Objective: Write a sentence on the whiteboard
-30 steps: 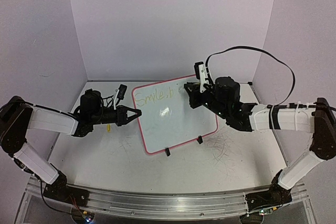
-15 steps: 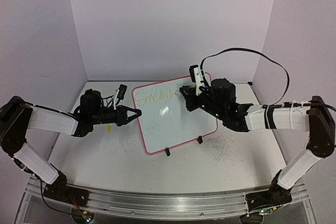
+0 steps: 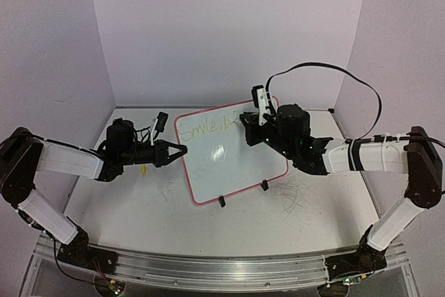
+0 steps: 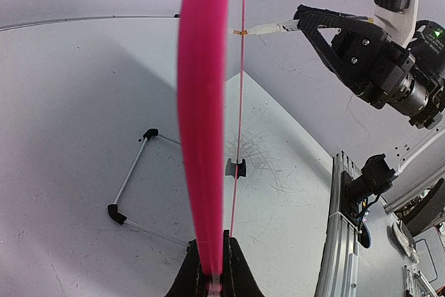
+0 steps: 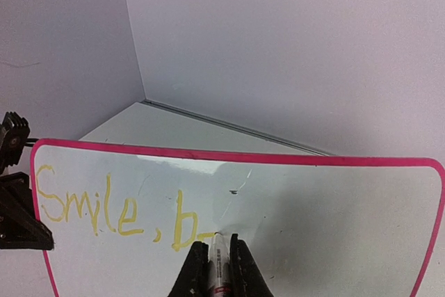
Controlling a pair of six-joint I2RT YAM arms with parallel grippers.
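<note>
The whiteboard [image 3: 233, 154] with its pink-red frame stands tilted on two black clip feet at the table's middle. My left gripper [image 3: 182, 150] is shut on its left edge, seen edge-on in the left wrist view [image 4: 201, 137]. The sentence [image 5: 111, 210] in yellow reads "Smile, b" with a short stroke after the b; it also shows in the top view [image 3: 201, 129]. My right gripper [image 5: 218, 259] is shut on a white marker [image 5: 220, 269], its tip touching the whiteboard [image 5: 313, 199] just right of the b. The right gripper shows in the top view [image 3: 245, 124] at the board's upper part.
A thin wire stand with black ends [image 4: 135, 186] lies on the table behind the board. A black clip foot [image 4: 236, 168] holds the board's lower edge. Old scribble marks [image 3: 295, 196] cover the table at right. Purple walls close the back and sides.
My right gripper has moved left along the board's top with the marker. The writing has grown from "Smile, b" by a short stroke. The left arm has not moved.
</note>
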